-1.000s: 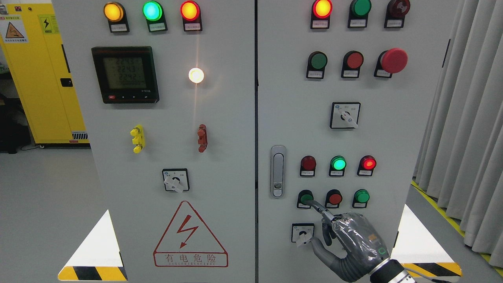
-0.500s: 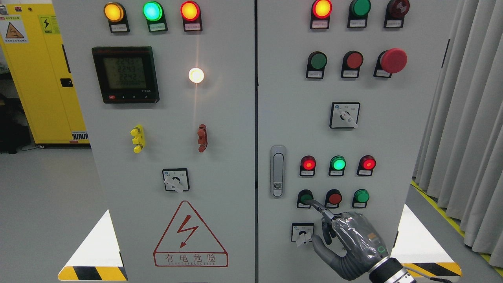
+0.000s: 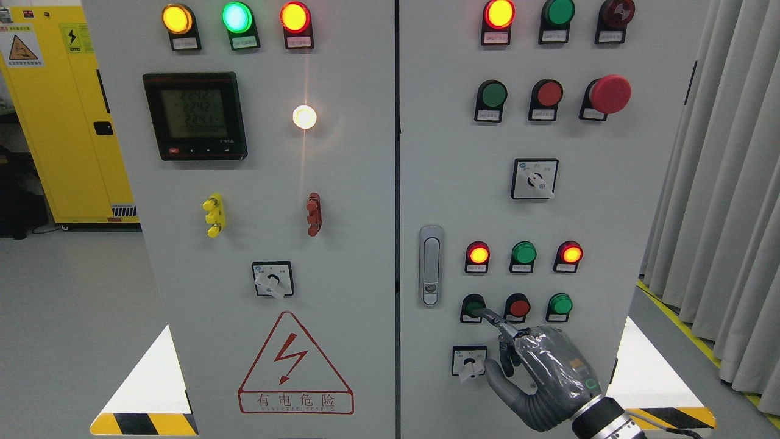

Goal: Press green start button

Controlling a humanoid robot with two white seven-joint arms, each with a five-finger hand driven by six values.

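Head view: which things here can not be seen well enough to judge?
- green start button: the extended index finger of the right hand covers part of its face, so whether it is pressed in cannot be told.
- Small labels under the buttons, such as under the red button: print too small to read.
- rotary switch: partly hidden behind the thumb.
- Left hand: outside the picture.
- digital meter: digits too faint.

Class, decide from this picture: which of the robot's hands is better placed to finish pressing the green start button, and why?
The right hand: its arm enters from the lower right and its extended index finger already touches the green start button. The left hand is out of view.
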